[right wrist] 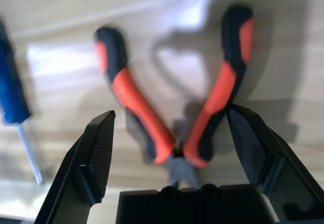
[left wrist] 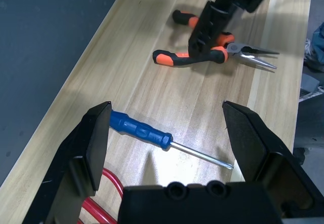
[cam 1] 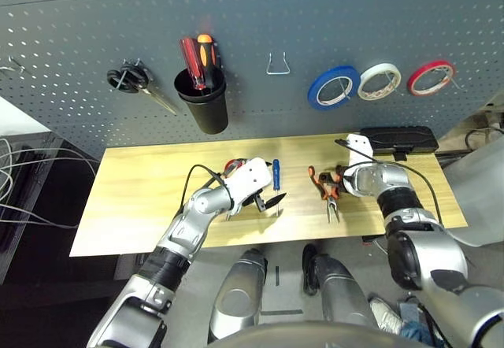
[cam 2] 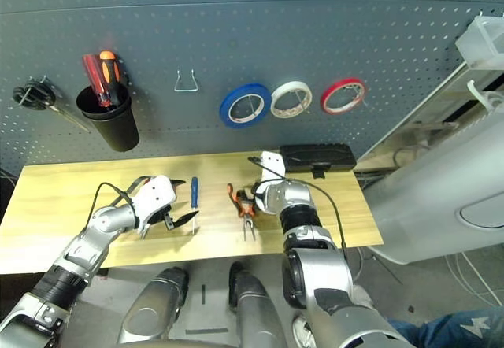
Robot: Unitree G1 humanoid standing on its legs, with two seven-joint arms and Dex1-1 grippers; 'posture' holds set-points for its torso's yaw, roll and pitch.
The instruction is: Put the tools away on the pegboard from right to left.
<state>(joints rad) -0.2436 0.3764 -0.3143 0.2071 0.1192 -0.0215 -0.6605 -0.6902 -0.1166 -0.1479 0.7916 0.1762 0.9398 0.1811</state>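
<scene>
On the pegboard (cam 1: 260, 17) the blue tape roll (cam 1: 334, 87) hangs beside a white and a red roll. The orange-and-black pliers (cam 1: 327, 190) lie flat on the wooden table (cam 1: 142, 198), handles toward the board. My right gripper (right wrist: 171, 115) is open just over them, a finger on either side of the spread handles (right wrist: 136, 107), not touching. The small blue-handled screwdriver (left wrist: 142, 130) lies left of the pliers. My left gripper (cam 1: 268, 201) hovers open beside it, holding nothing. Red scissor handles (cam 1: 233, 164) peek out from under the left wrist.
Black-handled scissors (cam 1: 130, 78) hang at the board's left, next to a black cup (cam 1: 203, 100) holding red and orange screwdrivers. A bare metal hook (cam 1: 277, 64) sits in the middle. A black box (cam 1: 398, 138) stands at the table's back right. Cables trail off to the left.
</scene>
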